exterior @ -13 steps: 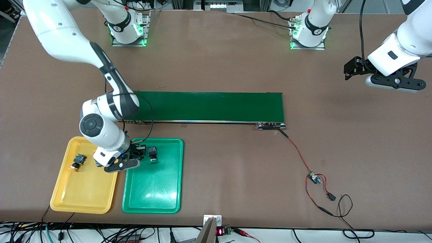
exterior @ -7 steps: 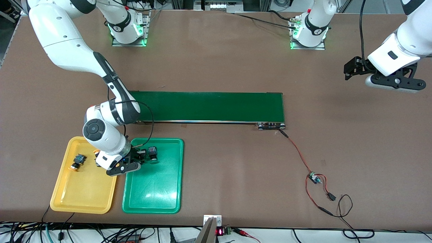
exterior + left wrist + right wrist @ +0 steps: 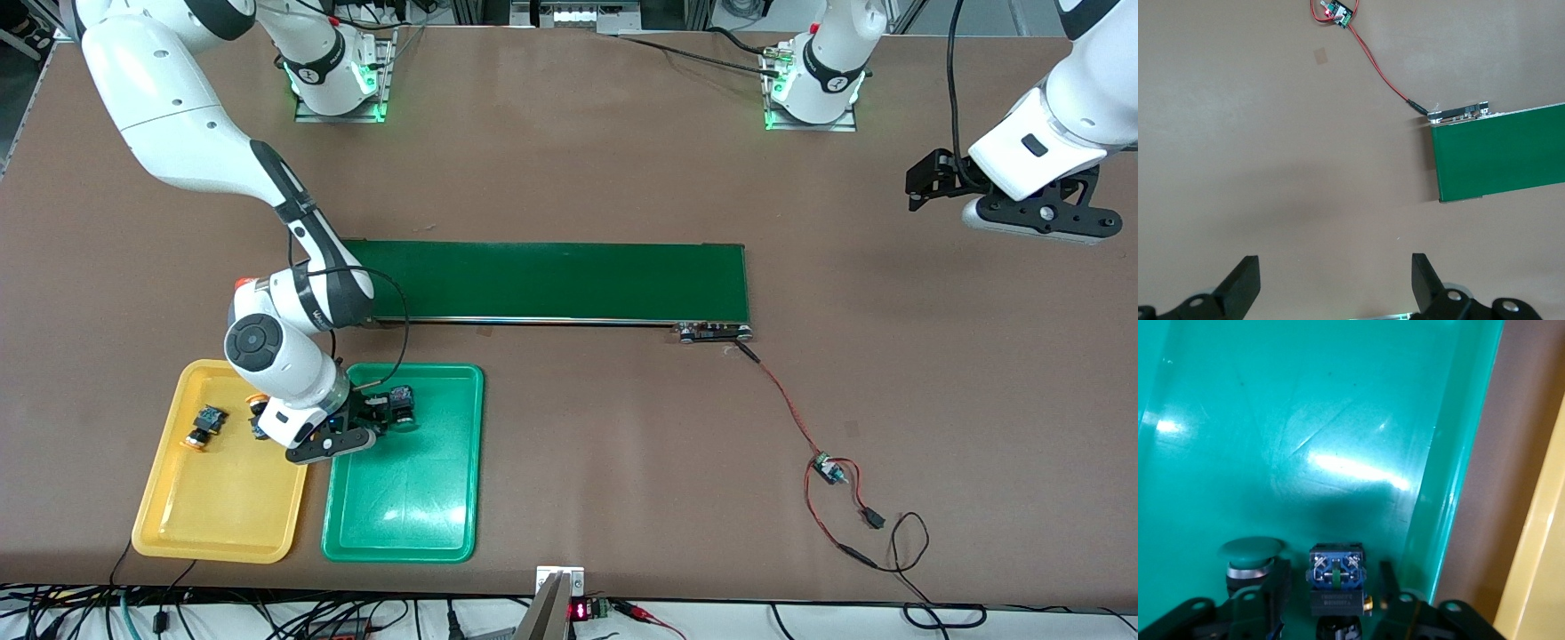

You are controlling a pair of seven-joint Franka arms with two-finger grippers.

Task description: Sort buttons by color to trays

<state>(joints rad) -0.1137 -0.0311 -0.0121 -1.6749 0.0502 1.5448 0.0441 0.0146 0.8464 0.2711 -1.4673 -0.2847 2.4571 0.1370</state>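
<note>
the right gripper (image 3: 369, 420) is low in the green tray (image 3: 404, 524), fingers spread, a button (image 3: 1335, 577) lying loose between them; only the right wrist view shows this, with a second green-capped button (image 3: 1250, 559) just beside. the front view alone shows the yellow tray (image 3: 213, 520) with two buttons (image 3: 204, 425) in it. the left gripper (image 3: 1335, 281) waits, fingers wide apart, over bare table near the belt (image 3: 569, 280).

green tray (image 3: 404, 520): glossy plastic | table (image 3: 578, 160): matt brown | belt (image 3: 569, 280): matt green
</note>
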